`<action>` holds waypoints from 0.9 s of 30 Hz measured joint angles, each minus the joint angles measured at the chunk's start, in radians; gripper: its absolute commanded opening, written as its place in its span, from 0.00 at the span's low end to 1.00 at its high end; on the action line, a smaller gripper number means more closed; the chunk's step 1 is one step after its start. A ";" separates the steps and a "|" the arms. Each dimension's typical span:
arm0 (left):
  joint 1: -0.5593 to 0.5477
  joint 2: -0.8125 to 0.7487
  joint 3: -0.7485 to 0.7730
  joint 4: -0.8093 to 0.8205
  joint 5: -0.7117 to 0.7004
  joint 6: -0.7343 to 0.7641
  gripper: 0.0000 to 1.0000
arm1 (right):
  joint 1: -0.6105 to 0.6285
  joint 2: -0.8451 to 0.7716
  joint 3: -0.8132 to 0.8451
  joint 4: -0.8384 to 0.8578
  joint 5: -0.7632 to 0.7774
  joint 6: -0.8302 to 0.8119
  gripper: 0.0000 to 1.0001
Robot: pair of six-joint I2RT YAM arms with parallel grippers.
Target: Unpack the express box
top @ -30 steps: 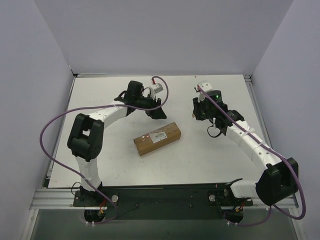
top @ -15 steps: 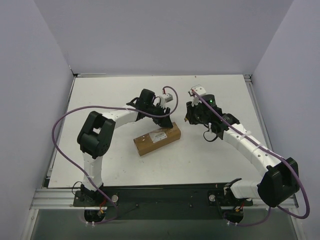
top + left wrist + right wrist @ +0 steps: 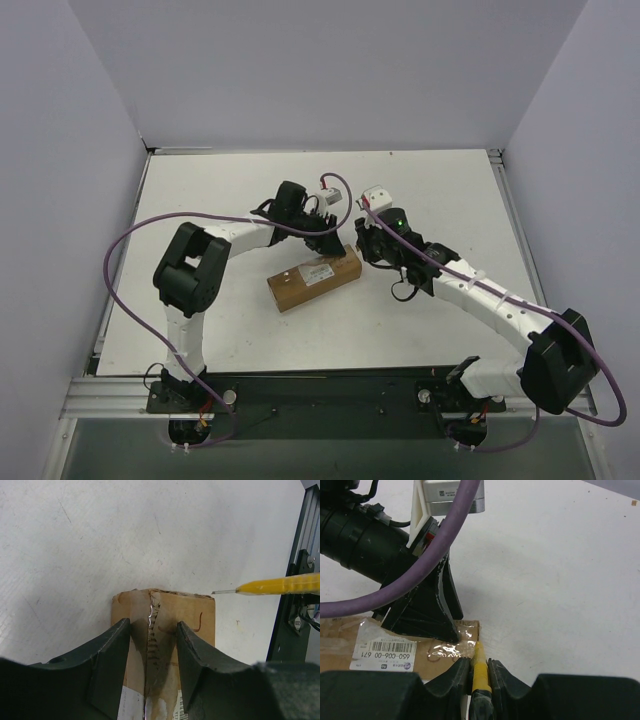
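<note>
Both arms just closed in on express box point(image 3: 313, 278), mid-bench point(image 3: 430, 200). Left tool point(image 3: 152, 625) unclenched but narrowing, straddling taped seam; right tool point(image 3: 479, 663) clenched on utility knife point(image 3: 280, 584), blade now at box end, so cut looks next

The express box point(image 3: 314, 278) lies on the table point(image 3: 200, 200), its long axis running from near-left to far-right. On top of the box, around its middle, sits the label point(image 3: 382, 650), and a taped seam point(image 3: 152, 625) runs along the top. The left gripper point(image 3: 151, 630) stands over the box's far-right end, one finger on each side of that seam. Just right of the same end is the right gripper point(image 3: 479, 662), with the utility knife point(image 3: 280, 584) between its fingers. The knife's tip is at the box's end corner; whether it touches cannot be told.
</note>
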 measured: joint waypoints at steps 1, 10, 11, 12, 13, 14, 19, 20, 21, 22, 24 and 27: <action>0.001 0.000 -0.003 0.005 0.002 -0.003 0.50 | 0.005 0.000 -0.003 0.013 0.016 0.000 0.00; 0.003 -0.006 -0.023 0.037 0.007 -0.011 0.50 | 0.011 0.001 -0.018 0.079 0.060 0.000 0.00; 0.003 -0.007 -0.024 0.039 0.007 -0.011 0.50 | 0.011 0.002 -0.018 0.082 0.060 0.000 0.00; 0.002 -0.007 -0.026 0.041 0.006 -0.011 0.50 | 0.011 0.003 -0.018 0.086 0.060 0.000 0.00; 0.002 -0.008 -0.027 0.043 0.006 -0.011 0.50 | 0.011 0.006 -0.018 0.089 0.058 0.000 0.00; 0.002 -0.008 -0.027 0.043 0.006 -0.011 0.50 | 0.011 0.011 -0.018 0.093 0.055 0.000 0.00; 0.002 -0.010 -0.032 0.050 0.006 -0.011 0.50 | 0.011 0.032 -0.018 0.097 0.042 0.000 0.00; 0.002 -0.010 -0.033 0.051 0.007 -0.011 0.50 | 0.011 0.034 -0.018 0.097 0.040 0.000 0.00; 0.002 -0.011 -0.035 0.054 0.007 -0.011 0.50 | 0.011 0.036 -0.018 0.098 0.039 0.000 0.00; 0.002 -0.011 -0.037 0.056 0.006 -0.011 0.50 | 0.011 0.037 -0.018 0.100 0.038 0.000 0.00; 0.002 -0.013 -0.041 0.059 0.007 -0.011 0.50 | 0.011 0.043 -0.018 0.108 0.035 0.000 0.00; 0.002 -0.014 -0.043 0.061 0.007 -0.012 0.50 | 0.011 0.057 -0.018 0.113 0.029 0.000 0.00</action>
